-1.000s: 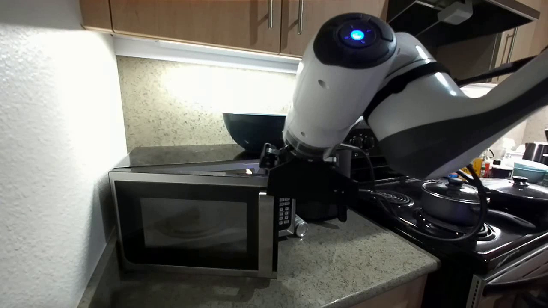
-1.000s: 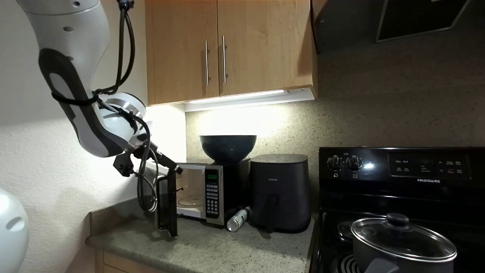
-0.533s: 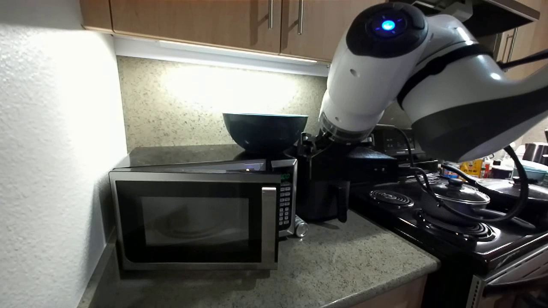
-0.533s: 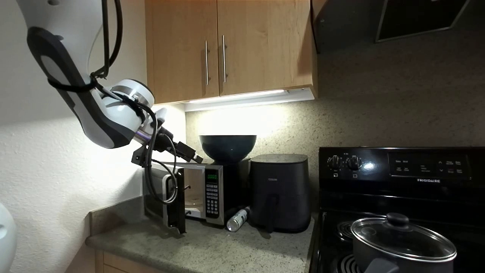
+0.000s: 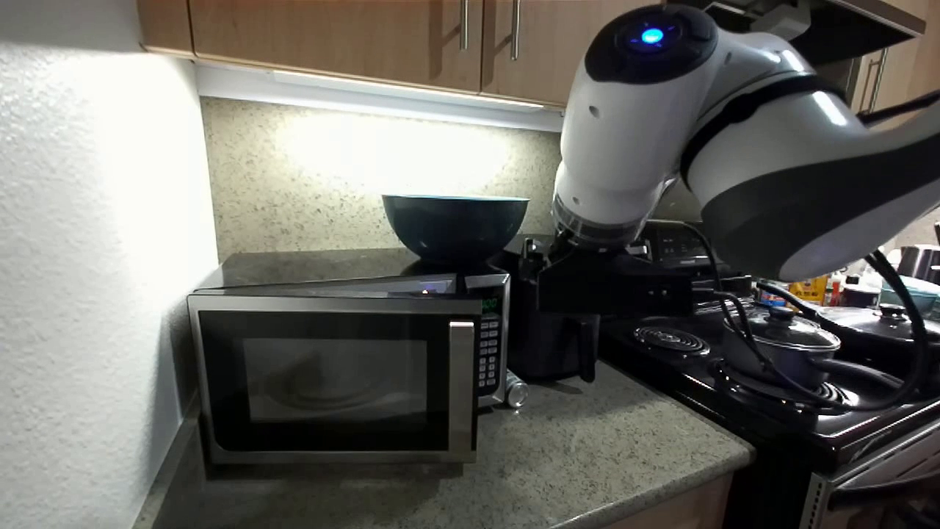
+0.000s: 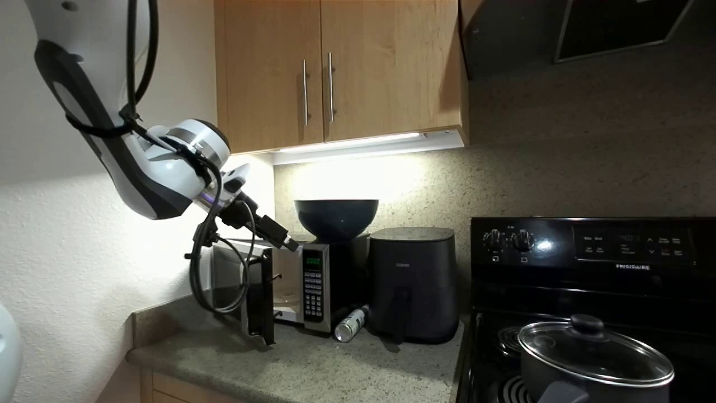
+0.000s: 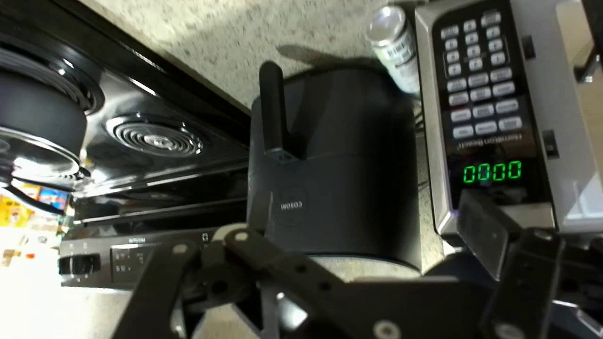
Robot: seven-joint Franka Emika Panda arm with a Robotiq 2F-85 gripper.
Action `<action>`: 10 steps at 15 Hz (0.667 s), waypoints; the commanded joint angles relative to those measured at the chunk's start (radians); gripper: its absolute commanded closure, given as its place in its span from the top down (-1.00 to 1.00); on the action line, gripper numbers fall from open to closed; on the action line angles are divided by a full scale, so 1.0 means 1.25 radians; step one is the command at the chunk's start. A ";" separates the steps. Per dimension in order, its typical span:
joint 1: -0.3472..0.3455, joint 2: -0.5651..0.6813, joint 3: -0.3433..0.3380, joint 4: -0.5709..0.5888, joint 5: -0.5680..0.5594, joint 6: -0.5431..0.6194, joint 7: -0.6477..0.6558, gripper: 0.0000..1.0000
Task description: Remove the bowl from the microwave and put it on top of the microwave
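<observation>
In an ext. view: bowl (image 5: 455, 228) on micro (image 5: 316, 268), nr edge by fryer (image 5: 551, 345), job prob. done; bump from arm (image 5: 617, 147) cd tip it off. In an ext. view: cable (image 6: 195, 268) hangs in front of open door (image 6: 262, 302), might snag if arm lifts. Wrist view: claw (image 7: 370, 212), jaws apart, nothing btwn; finger (image 7: 485, 235) overlaps panel (image 7: 483, 94), gap unclear, cd scrape if lowered

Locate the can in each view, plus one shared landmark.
In an exterior view: can, below centre, slightly right.
In an exterior view: can, lower half, near the vertical midline.
Wrist view: can, near the top, right of centre.
Shared landmark: microwave keypad, left of can in both exterior views, right in wrist view.
</observation>
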 commanded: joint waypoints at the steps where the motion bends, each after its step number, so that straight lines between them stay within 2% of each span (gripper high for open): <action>1: 0.017 0.035 -0.003 0.009 0.206 -0.013 -0.123 1.00; 7: 0.017 0.078 0.054 0.041 0.603 -0.032 -0.371 1.00; 10: 0.023 0.095 0.085 0.064 0.704 -0.015 -0.459 1.00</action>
